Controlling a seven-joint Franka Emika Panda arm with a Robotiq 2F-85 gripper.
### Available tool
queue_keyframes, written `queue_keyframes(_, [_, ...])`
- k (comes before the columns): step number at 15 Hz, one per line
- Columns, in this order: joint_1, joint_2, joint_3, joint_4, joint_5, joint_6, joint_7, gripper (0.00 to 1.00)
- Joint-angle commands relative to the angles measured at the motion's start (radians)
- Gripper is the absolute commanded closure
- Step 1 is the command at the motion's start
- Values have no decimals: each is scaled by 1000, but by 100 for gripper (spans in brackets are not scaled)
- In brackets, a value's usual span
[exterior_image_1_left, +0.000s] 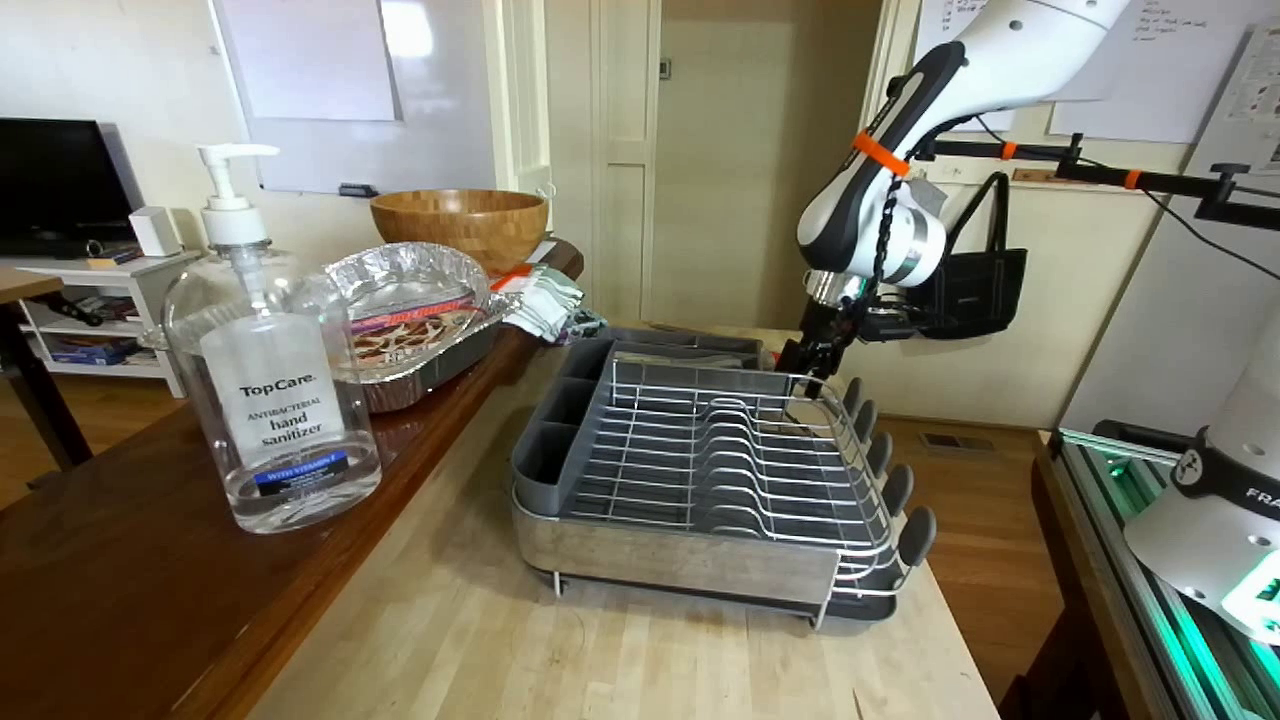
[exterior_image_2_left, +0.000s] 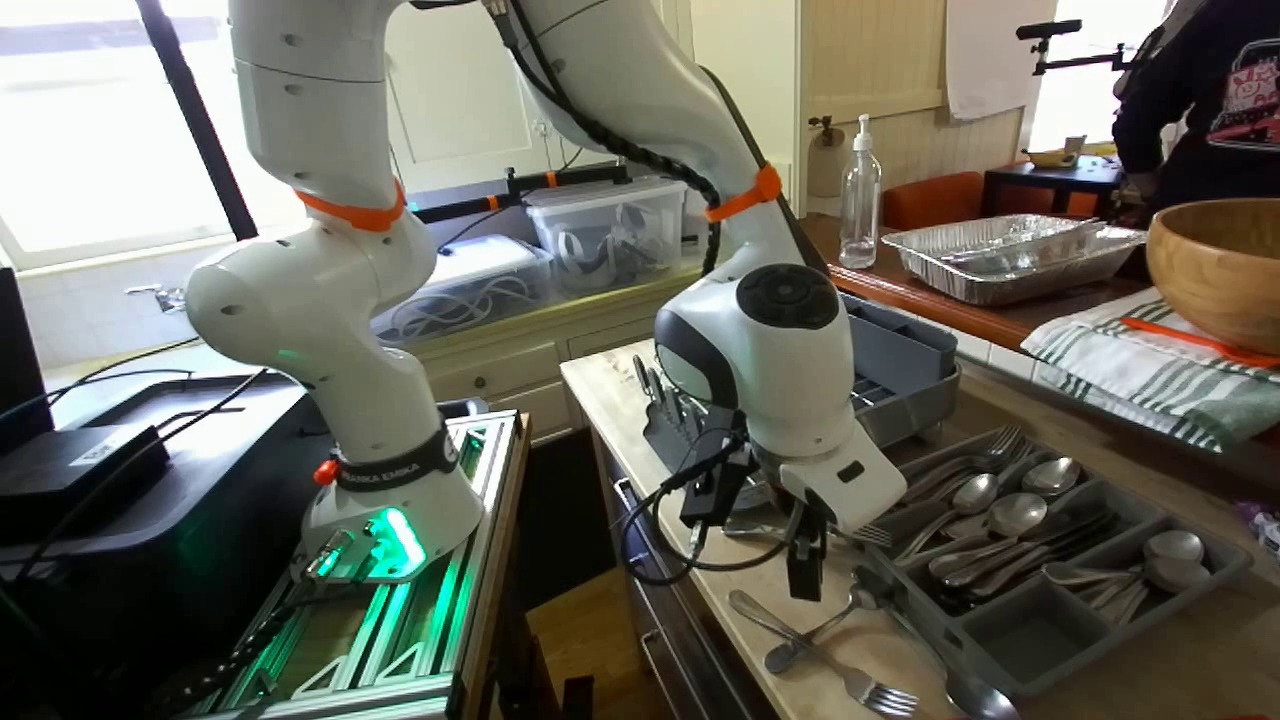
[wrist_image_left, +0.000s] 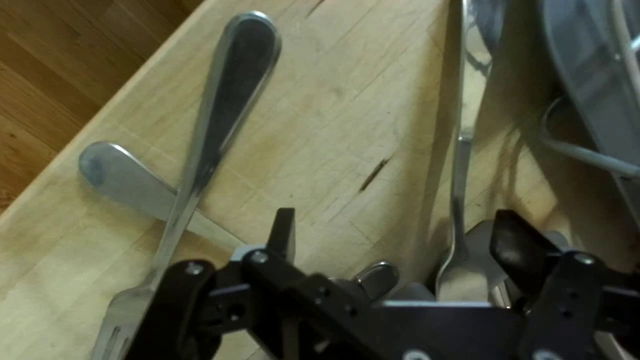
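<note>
Pale wooden countertop (exterior_image_1_left: 430, 620) spreads beneath a metal-and-grey dish rack (exterior_image_1_left: 690, 565), and a dark reddish-brown ledge (exterior_image_1_left: 150, 600) runs along the rack's compartment side in both exterior views. Up on that ledge, beside the rack, sits a clear bottle of hand sanitizer (exterior_image_1_left: 275, 380), with a foil pan (exterior_image_2_left: 985, 285) and a wooden bowl (exterior_image_1_left: 460, 225) nearer the rack's far end; past that end, a green-striped cloth (exterior_image_2_left: 1140, 370) droops over the ledge. Across a strip of floor from the rack's prong side stands the robot's base (exterior_image_2_left: 390, 525). Beyond the rack, a black bag (exterior_image_1_left: 968, 295) hangs on the wall.

Near the rack's far end lies a grey cutlery tray (exterior_image_2_left: 1035, 635) holding forks and spoons. At that same end the gripper (wrist_image_left: 397, 220) hangs low over the countertop, its fingers (wrist_image_left: 284, 235) wide apart. In the wrist view a loose fork (wrist_image_left: 462, 147) shows between them, just beside the rack and closer to the finger on the rack's side; I cannot tell whether they touch. Farther from the rack, toward the counter's edge, a second fork (wrist_image_left: 196, 177) lies crossed over a spoon (wrist_image_left: 132, 185). More cutlery (wrist_image_left: 377, 280) pokes out beneath the gripper, mostly hidden.
</note>
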Motion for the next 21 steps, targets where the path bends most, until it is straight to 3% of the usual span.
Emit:
queue_keyframes(1, [-29, 40, 30, 32, 46, 13, -56, 0])
queue_keyframes(5, [-34, 59, 31, 44, 36, 5, -56, 8])
queue_keyframes(12, [-33, 86, 36, 68, 34, 3, -56, 10])
queue_keyframes(13, [-34, 89, 36, 73, 34, 2, -55, 17])
queue_keyframes(14, [-35, 92, 37, 77, 35, 2, -55, 34])
queue_keyframes(15, [-35, 94, 38, 80, 37, 2, -54, 37])
queue_keyframes(21, [-48, 97, 44, 92, 41, -1, -51, 84])
